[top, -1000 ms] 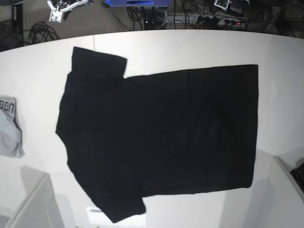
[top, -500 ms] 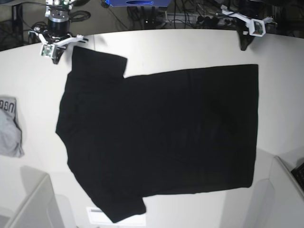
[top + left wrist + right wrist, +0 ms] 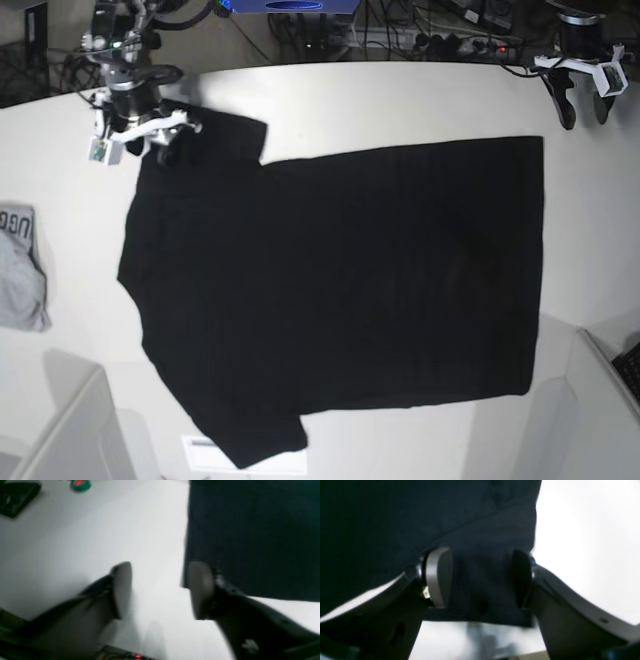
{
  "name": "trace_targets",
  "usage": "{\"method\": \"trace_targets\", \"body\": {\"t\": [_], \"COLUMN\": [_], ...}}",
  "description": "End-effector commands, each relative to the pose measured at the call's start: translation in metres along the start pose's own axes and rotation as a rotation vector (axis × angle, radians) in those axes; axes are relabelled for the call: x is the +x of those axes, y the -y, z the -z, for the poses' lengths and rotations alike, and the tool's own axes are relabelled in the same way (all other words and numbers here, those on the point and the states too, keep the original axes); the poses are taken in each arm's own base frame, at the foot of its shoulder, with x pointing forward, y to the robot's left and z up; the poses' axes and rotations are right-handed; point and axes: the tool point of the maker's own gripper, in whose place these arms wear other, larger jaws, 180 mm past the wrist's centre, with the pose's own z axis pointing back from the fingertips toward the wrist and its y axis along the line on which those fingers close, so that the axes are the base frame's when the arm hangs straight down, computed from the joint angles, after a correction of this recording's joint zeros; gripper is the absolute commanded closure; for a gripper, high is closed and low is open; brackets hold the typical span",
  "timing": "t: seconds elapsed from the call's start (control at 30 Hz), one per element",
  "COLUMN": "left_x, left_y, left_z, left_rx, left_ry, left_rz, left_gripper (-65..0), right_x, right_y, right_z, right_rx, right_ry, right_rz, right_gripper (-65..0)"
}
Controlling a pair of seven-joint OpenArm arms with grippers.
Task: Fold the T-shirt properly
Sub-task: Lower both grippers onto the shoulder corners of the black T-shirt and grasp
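Grey garment (image 3: 20, 268): crumpled, lettered cloth at table's (image 3: 400, 95) left edge.
Right gripper (image 3: 480, 577): smooth curved fingers spread, over sleeve.
T-shirt (image 3: 340, 290): matte black, spread flat mid-table.
Left gripper (image 3: 160, 590): fingers parted, empty, hovering near hem corner.

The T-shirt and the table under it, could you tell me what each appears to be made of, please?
The T-shirt looks like soft matte black knit cloth: it lies limp and flat, with stitched hems and faint creases showing in the right wrist view. The table looks like a hard, smooth white board, perhaps laminate; it shows a soft sheen and no grain, so the exact material stays open.
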Motion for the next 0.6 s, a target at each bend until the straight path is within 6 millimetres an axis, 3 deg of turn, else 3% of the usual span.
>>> {"method": "trace_targets", "body": {"t": [0.0, 0.07, 0.17, 0.37, 0.5, 0.57], "left_x": [0.008, 0.004, -0.004, -0.025, -0.035, -0.033], "left_y": [-0.004, -0.004, -0.008, -0.017, -0.013, -0.012], "left_z": [0.0, 0.004, 0.009, 0.017, 0.026, 0.03], "left_rx": [-0.012, -0.045, -0.075, -0.047, -0.062, -0.079], "left_ry": [0.031, 0.034, 0.026, -0.017, -0.096, -0.104], "left_rz": [-0.013, -0.067, -0.106, -0.13, -0.14, -0.148], "left_gripper": [-42.1, -46.1, -44.3, -44.1, -44.3, -43.9], "right_x": [0.015, 0.018, 0.013, -0.018, -0.029, -0.038], "right_y": [-0.001, 0.01, 0.02, 0.034, 0.039, 0.03], "right_z": [0.001, 0.005, 0.013, 0.029, 0.03, 0.029], "right_rx": [0.033, 0.053, 0.052, 0.016, 0.005, 0.034], "right_ry": [0.035, 0.001, -0.047, -0.138, -0.17, -0.194], "right_rz": [0.026, 0.089, 0.122, 0.166, 0.175, 0.155], "right_gripper": [-36.0, -36.0, -36.0, -36.0, -35.9, -35.9]}}
